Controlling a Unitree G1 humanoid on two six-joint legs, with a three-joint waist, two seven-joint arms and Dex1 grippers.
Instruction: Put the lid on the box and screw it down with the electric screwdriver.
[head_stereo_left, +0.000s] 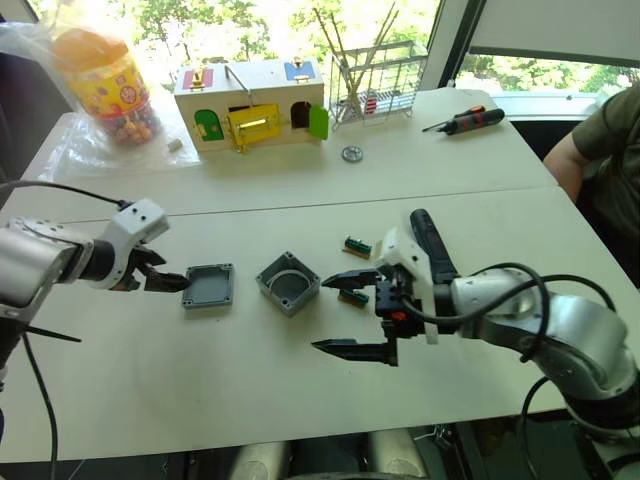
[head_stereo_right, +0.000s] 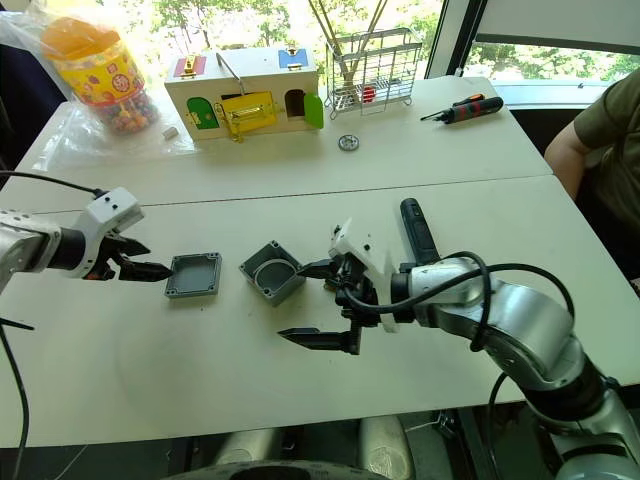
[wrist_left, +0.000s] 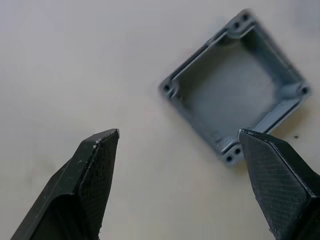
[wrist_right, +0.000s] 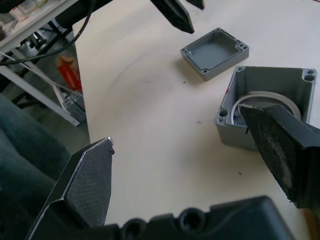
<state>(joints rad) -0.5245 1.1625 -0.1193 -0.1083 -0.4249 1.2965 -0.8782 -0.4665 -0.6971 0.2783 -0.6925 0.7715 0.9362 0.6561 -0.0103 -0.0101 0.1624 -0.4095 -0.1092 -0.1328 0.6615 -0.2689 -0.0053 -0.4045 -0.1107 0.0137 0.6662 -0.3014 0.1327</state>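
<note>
The pale surface (head_stereo_left: 250, 400) is carrying everything here, and a person's arm (head_stereo_left: 590, 150) is showing at the far right edge, cut off by the frame. At the back the wooden house-shaped box (head_stereo_left: 250, 105) is standing with its coloured doors hanging open, a bagged candy jar (head_stereo_left: 105, 85) to its left, partly cut off at the top, and a wire rack (head_stereo_left: 378, 80) to its right. The electric screwdriver (head_stereo_right: 415, 232) is lying on the surface just behind the right arm, its near end being hidden by that arm, so its tip is not showing. The right hand (head_stereo_left: 348, 313) is hovering with fingers spread wide, holding nothing, just beside the box (head_stereo_left: 288, 283), which is sitting open side up in the middle; one finger is overlapping the box's edge in the right wrist view. The lid (head_stereo_left: 209, 285) is lying rim up just left of the box, apart from it. The left hand (head_stereo_left: 160, 278) is sitting open and empty, fingertips right at the lid's left edge; contact is hard to judge. Two small green-topped parts (head_stereo_left: 356, 246) are resting near the right hand, too small to identify.
</note>
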